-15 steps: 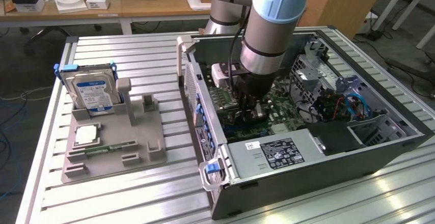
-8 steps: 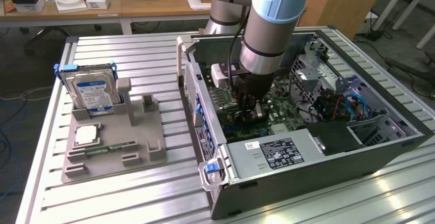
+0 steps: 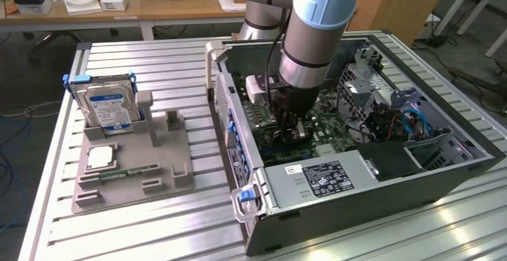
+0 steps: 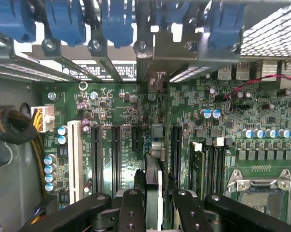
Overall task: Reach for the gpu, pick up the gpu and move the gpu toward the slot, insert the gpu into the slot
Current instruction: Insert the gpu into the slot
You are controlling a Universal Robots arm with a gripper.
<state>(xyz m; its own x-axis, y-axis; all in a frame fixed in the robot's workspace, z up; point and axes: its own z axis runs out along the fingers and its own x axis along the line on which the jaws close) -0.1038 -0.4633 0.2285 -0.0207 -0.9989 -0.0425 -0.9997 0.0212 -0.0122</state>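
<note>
Slatted metal table (image 3: 158, 225) holds the open PC case (image 3: 357, 178), with the arm reaching down inside it. In the wrist view the gripper (image 4: 154, 193) is clamped on the gpu (image 4: 154, 169), seen edge-on and hanging just above the motherboard (image 4: 135, 111), slots (image 4: 115, 154) at roughly 9 o'clock of it. Risk imo: if the card's edge is slightly off its slot, pushing down could jam it or scrape the nearby capacitors (image 4: 51, 166).
</note>
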